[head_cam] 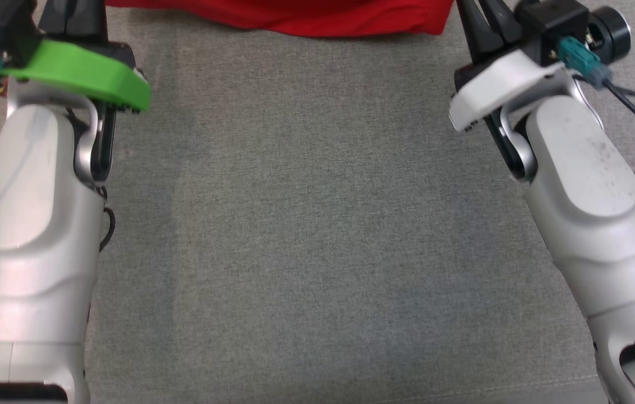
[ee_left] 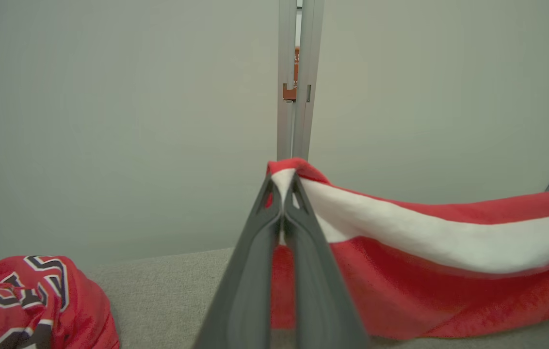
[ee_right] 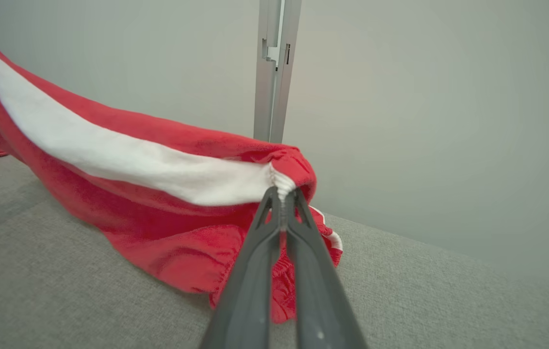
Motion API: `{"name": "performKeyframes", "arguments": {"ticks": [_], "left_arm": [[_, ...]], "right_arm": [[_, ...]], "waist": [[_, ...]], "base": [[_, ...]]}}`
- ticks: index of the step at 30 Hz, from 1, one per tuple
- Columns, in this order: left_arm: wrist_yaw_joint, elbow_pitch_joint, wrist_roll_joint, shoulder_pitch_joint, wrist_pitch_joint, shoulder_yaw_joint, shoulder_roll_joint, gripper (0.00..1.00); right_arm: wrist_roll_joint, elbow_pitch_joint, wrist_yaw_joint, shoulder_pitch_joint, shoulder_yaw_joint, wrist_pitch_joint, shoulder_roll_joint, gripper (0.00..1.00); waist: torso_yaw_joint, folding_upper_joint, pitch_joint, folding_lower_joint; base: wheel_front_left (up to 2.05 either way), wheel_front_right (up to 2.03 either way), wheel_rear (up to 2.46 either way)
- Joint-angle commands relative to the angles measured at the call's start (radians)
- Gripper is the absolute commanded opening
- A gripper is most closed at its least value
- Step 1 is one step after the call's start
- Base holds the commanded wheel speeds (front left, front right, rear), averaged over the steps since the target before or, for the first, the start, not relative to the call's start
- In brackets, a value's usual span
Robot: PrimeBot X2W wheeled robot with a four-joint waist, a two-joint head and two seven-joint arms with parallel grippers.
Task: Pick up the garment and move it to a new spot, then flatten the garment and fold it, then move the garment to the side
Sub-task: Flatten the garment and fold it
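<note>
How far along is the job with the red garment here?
Done: garment lifted, left gripper and right gripper shut on its white-banded edge. In hand: it hangs stretched between them, lower part on the grey surface. Left: flattening, folding, moving aside.

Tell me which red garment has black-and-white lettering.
The crumpled red garment lying loose; the white-banded red garment hangs between the left end effector and right end effector.

I get soft, even light, a faint shadow on the grey surface (ee_right: 37,271) beneath the garment (ee_right: 168,242), its white band free of glare.
</note>
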Motion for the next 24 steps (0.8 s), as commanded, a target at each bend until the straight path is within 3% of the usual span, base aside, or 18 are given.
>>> {"name": "performKeyframes", "arguments": {"ticks": [1, 10, 16, 17, 24], "left_arm": [[-0.009, -0.075, -0.011, 0.071, -0.004, 0.022, 0.013, 0.00], [-0.021, -0.333, -0.013, 0.380, -0.004, 0.078, 0.022, 0.00], [-0.022, -0.472, 0.016, 0.615, -0.004, 0.090, -0.024, 0.00], [-0.022, -0.575, 0.025, 0.804, -0.004, 0.108, -0.073, 0.00], [-0.023, -0.680, 0.026, 1.035, -0.004, 0.106, -0.107, 0.00]], "right_arm": [[0.034, -0.065, -0.001, 0.064, -0.001, -0.003, -0.026, 0.00], [0.127, -0.274, -0.001, 0.306, 0.022, -0.003, -0.070, 0.00], [0.166, -0.350, -0.001, 0.500, 0.021, -0.003, -0.082, 0.00], [0.190, -0.429, -0.001, 0.668, -0.006, -0.003, -0.084, 0.00], [0.197, -0.549, -0.001, 0.883, -0.020, -0.003, -0.102, 0.00]], "waist": [[0.006, 0.0000, -0.015, -0.0002], [-0.008, 0.0000, -0.120, -0.0002], [0.006, 0.0000, -0.238, -0.0002], [0.015, 0.0000, -0.359, -0.0002], [0.003, 0.0000, -0.499, -0.0002]], "base": [[0.00, 0.00, 0.00], [0.00, 0.00, 0.00], [0.00, 0.00, 0.00], [0.00, 0.00, 0.00], [0.00, 0.00, 0.00]]}}
